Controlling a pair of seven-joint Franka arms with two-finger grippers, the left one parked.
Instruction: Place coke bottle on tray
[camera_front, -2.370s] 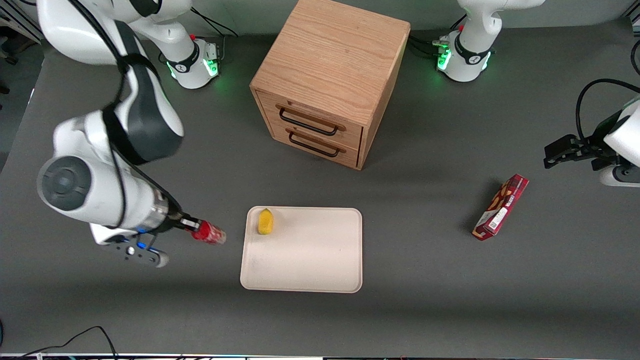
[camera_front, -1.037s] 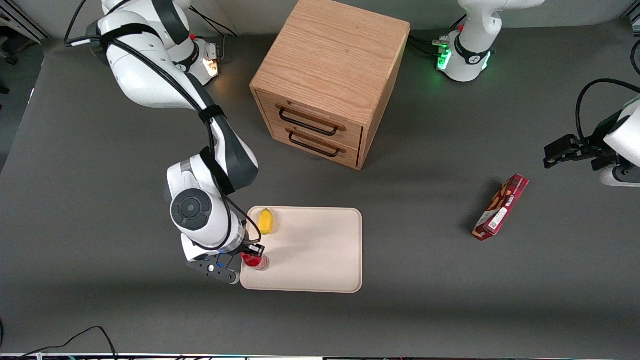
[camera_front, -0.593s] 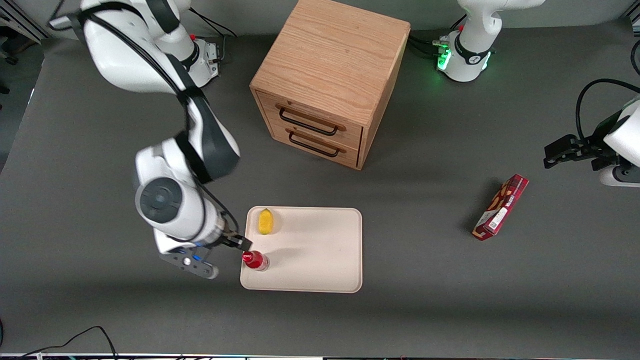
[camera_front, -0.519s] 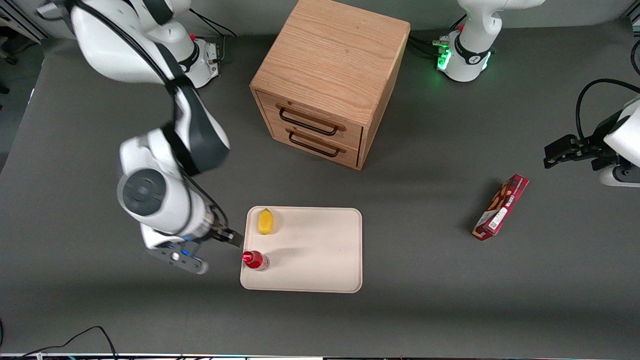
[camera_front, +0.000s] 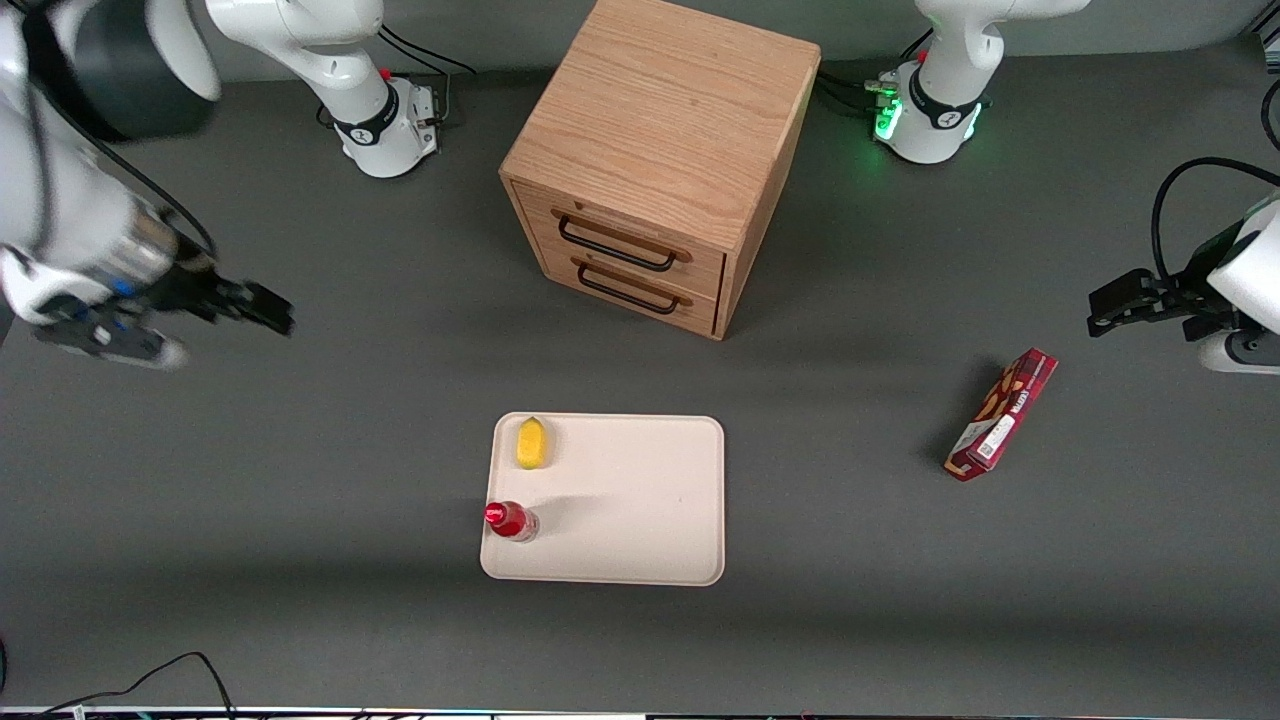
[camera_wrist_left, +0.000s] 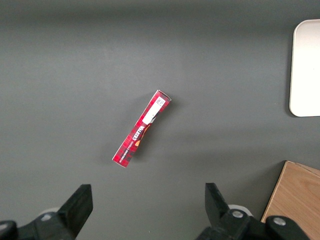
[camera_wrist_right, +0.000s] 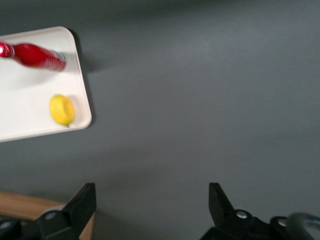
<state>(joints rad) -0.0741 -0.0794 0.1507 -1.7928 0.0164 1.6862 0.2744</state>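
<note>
in the front view the coke bottle (camera_front: 511, 521) stands upright on the tray (camera_front: 640, 520) at its lower left corner, near a lemon (camera_front: 531, 443), while the gripper (camera_front: 268, 308) hangs empty at the left edge of the frame, well apart from both. in the right wrist view its fingers (camera_wrist_right: 82, 202) are spread wide over bare table with bottle and tray in sight, so the placing looks done, and the sound course is to retreat high and leave the bottle alone

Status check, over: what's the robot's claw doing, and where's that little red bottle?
Gripper open, empty, off toward working arm's end. Small red coke bottle upright on cream-beige tray, beside yellow lemon. Nothing in the way.
</note>
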